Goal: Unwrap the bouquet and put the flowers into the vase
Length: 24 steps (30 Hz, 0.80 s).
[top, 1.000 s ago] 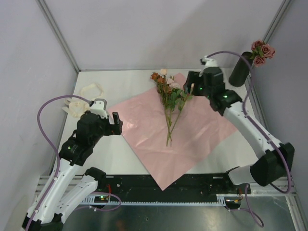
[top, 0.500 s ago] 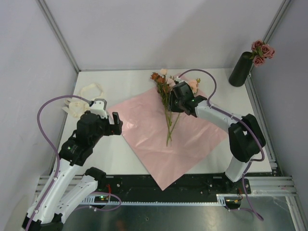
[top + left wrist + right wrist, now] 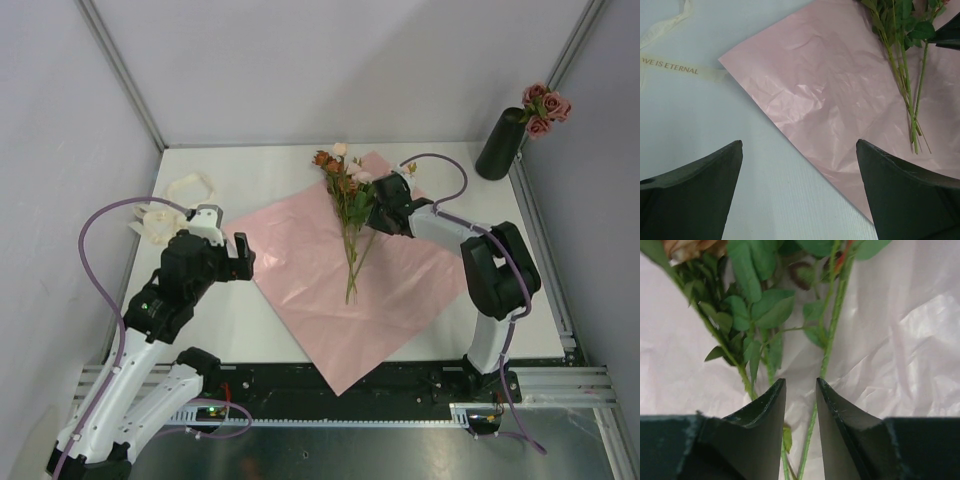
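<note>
The bouquet lies unwrapped: several green-stemmed flowers (image 3: pixel 348 205) rest loose on the flattened pink paper sheet (image 3: pixel 310 270). At the far right corner stands the black vase (image 3: pixel 497 145) with pink roses (image 3: pixel 545 104) in it. My right gripper (image 3: pixel 378 218) is low over the flowers. In the right wrist view its jaws (image 3: pixel 800 381) stand narrowly open on either side of a green stem (image 3: pixel 832 325), with a gap still showing. My left gripper (image 3: pixel 240 255) hovers wide open and empty at the sheet's left corner (image 3: pixel 830 100). The left wrist view also shows the stems (image 3: pixel 902 75).
Cream ribbon (image 3: pixel 188 190) lies coiled at the table's left edge; its printed strip (image 3: pixel 675 69) shows in the left wrist view. Grey walls close the back and both sides. The vase stands tight against the right wall post.
My right arm has come almost straight down onto the flowers, and its jaws have narrowed around a stem. The left arm has not moved.
</note>
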Tool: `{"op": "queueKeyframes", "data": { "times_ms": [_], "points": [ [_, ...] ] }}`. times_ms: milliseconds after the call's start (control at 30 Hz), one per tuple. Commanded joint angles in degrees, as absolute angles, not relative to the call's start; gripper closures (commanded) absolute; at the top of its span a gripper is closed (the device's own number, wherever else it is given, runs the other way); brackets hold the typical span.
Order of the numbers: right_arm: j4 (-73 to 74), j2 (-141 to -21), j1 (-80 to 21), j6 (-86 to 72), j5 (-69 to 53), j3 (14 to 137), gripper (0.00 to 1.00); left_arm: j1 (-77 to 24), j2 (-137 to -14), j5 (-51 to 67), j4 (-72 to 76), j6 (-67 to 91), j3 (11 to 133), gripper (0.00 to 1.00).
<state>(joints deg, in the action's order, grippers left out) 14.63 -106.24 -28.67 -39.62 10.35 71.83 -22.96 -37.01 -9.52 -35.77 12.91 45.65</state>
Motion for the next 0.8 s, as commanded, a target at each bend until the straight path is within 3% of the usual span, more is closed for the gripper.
{"op": "queueKeyframes", "data": {
  "times_ms": [0, 767],
  "points": [
    [11.1, -107.4, -27.1, -42.7, 13.4, 71.4, 0.65, -22.7, -36.9, -10.3, -34.9, 11.9, 45.4, 0.0],
    [5.0, -114.0, -23.8, -43.6, 12.0, 71.9, 0.68, -22.7, -37.1, -10.5, -34.9, 11.9, 45.4, 0.0]
  ]
}}
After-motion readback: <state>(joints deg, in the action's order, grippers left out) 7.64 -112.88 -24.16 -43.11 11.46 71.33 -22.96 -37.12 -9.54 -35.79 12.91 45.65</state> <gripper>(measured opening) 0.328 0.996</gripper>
